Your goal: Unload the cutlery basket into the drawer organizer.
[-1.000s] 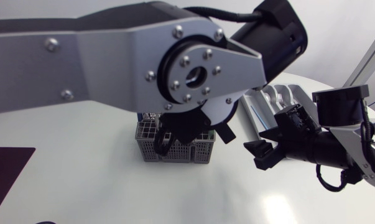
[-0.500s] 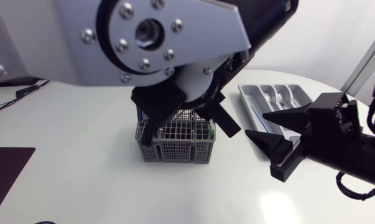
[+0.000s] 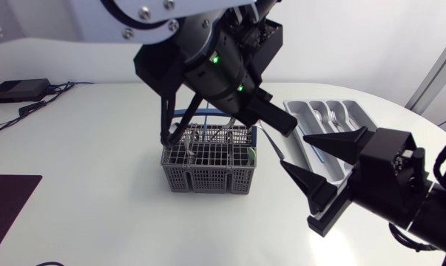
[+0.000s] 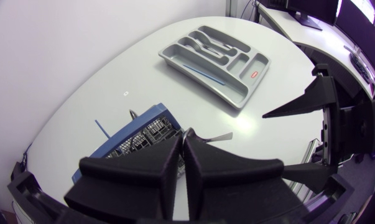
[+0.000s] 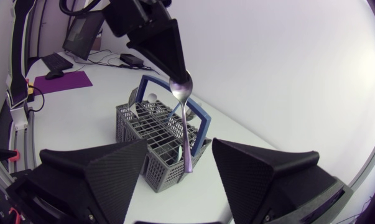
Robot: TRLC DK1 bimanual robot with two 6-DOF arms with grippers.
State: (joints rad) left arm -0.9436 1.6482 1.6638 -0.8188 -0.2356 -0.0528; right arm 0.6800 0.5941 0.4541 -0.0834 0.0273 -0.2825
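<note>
Relative to the frame one second earlier, the left arm (image 3: pixel 208 59) had risen. Its wrist no longer filled the head view, and the left jaws stood above the basket rather than down in it. The right arm (image 3: pixel 400 185) had come up closer to the overhead camera and nearer the basket.

The slim silver metal spoon (image 5: pixel 184 124) hung clear of the grey plastic mesh cutlery basket with a blue handle (image 3: pixel 208 166). It was held at its bowl end between the left jaws, which were closed on it, and its handle pointed down. In the head view the spoon (image 3: pixel 273 145) hung just beside the basket, on the side facing the grey compartmented drawer organizer (image 3: pixel 293 111). The right wrist view showed the spoon ahead of the right jaws, which stood wide open and touched nothing.

The basket stood near the middle of the white table (image 3: pixel 97 185). The organizer lay toward the table's far right edge, with forks in one compartment.

The left arm entered from the far left corner. The right arm entered from the near right corner.
</note>
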